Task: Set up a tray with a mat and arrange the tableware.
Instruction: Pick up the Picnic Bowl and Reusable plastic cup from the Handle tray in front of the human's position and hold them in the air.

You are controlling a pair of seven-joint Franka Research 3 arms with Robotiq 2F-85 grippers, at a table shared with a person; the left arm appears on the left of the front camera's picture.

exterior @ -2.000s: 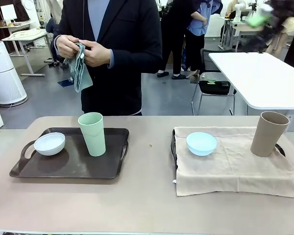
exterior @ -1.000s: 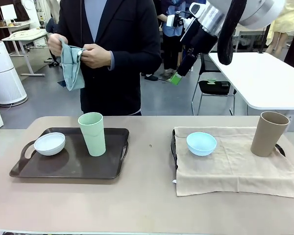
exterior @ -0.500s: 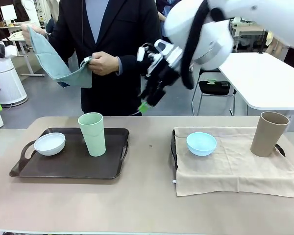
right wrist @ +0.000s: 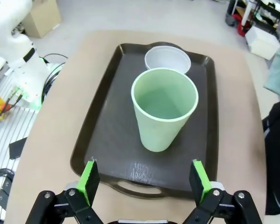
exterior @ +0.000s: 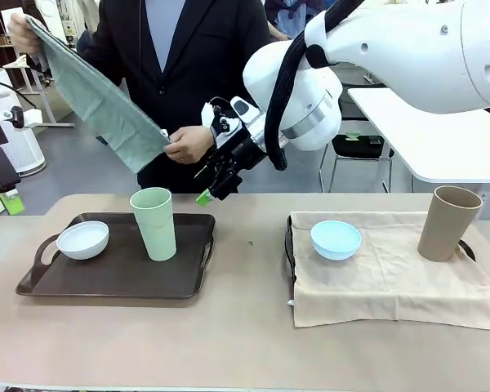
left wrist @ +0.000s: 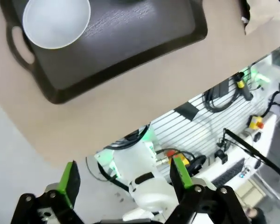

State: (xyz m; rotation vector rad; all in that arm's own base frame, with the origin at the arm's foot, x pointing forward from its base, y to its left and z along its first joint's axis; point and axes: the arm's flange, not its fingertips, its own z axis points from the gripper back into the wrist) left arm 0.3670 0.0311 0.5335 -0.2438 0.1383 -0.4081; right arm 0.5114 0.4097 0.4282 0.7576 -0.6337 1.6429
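right wrist view, right tool point(right wrist: 143, 179) spread, looks into the green cup point(right wrist: 163, 116), apparently clear of it.

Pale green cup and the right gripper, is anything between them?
No: in the right wrist view, just bare floor of the dark tray separates the open right gripper from the pale green cup.

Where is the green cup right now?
In the front view, the green cup stands upright on the dark tray at picture left, beside the white bowl.
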